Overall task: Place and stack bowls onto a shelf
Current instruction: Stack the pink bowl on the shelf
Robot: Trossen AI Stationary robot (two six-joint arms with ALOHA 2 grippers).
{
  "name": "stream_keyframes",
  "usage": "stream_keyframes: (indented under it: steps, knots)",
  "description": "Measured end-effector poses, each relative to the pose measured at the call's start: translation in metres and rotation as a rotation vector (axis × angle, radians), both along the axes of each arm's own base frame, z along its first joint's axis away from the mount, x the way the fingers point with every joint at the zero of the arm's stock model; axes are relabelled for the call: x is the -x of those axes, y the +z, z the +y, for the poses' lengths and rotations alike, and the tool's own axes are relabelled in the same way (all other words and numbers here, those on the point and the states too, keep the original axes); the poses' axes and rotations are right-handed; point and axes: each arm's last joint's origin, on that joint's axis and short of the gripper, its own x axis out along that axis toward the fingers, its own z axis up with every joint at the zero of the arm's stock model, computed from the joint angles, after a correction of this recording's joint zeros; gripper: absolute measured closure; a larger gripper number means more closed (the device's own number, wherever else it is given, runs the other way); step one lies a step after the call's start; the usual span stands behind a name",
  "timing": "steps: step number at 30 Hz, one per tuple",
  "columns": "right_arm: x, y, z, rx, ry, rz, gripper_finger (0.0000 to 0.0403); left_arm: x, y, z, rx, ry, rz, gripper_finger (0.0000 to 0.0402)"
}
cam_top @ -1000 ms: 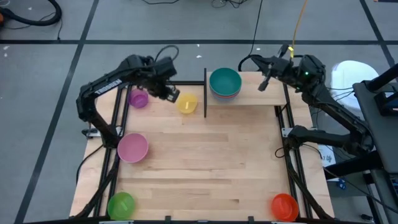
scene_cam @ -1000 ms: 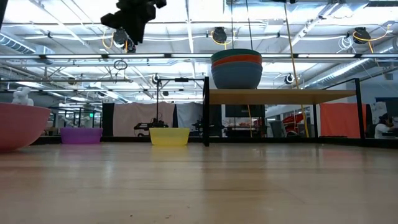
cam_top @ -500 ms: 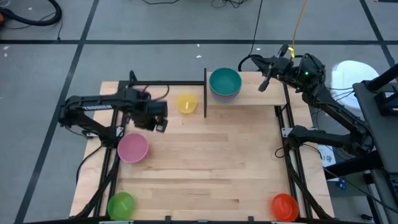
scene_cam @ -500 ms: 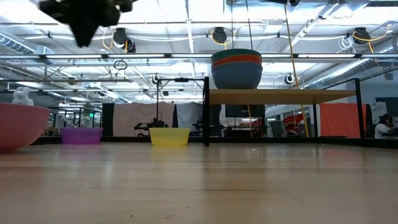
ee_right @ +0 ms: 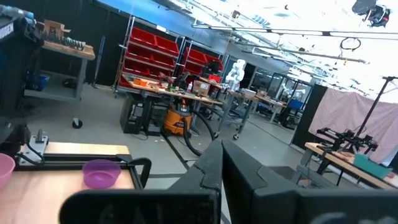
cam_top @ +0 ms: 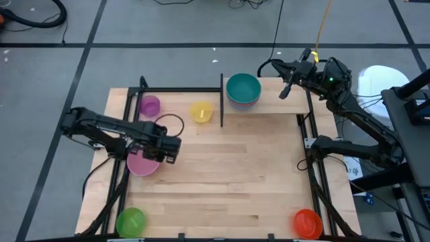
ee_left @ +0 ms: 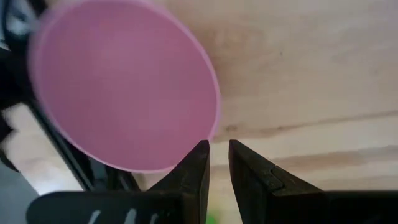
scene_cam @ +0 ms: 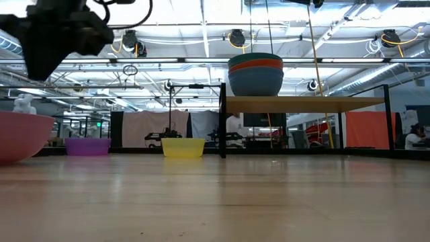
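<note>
High view: the small raised light-wood shelf (cam_top: 279,101) on black framing is carrying a nested stack of large round plastic bowls (cam_top: 243,90), teal uppermost. A small purple plastic bowl (cam_top: 149,105) and a small yellow plastic bowl (cam_top: 201,111) are sitting on the big wooden tabletop (cam_top: 228,175) beside it. The left gripper (cam_top: 168,149) is hanging over the large pink plastic bowl (cam_top: 139,164), arm folded low. The right gripper (cam_top: 287,86) is waiting above the shelf; its fingers are shut together. Green (cam_top: 130,221) and red-orange (cam_top: 307,222) bowls are lying at the near corners.

Low view: the stack (scene_cam: 255,74) is resting upright on the shelf (scene_cam: 302,103).

Left wrist view: the dark fingers (ee_left: 194,177) are standing nearly together, gripping nothing, just beside the smooth pink rim (ee_left: 124,81).
</note>
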Motion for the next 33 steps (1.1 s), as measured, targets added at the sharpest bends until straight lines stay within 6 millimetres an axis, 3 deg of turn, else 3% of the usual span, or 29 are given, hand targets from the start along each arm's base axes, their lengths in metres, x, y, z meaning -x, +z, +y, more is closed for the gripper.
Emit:
stream_keyframes:
  steps: [10, 16, 22, 33]
  knots:
    - [0.000, 0.000, 0.000, -0.007, 0.001, -0.008, 0.0403, 0.014, -0.040, -0.011, 0.022, 0.064, 0.096, 0.0334]
    - [0.000, 0.000, 0.000, -0.006, -0.005, -0.008, 0.0403, 0.013, -0.041, -0.015, 0.087, 0.060, 0.090, 0.0334]
    - [0.000, 0.000, 0.000, -0.006, -0.006, -0.008, 0.0403, 0.005, -0.040, -0.017, 0.135, -0.019, -0.034, 0.0335]
    - [0.000, 0.000, 0.000, -0.006, -0.007, -0.008, 0.0403, 0.005, -0.042, -0.018, 0.078, -0.052, -0.028, 0.0335]
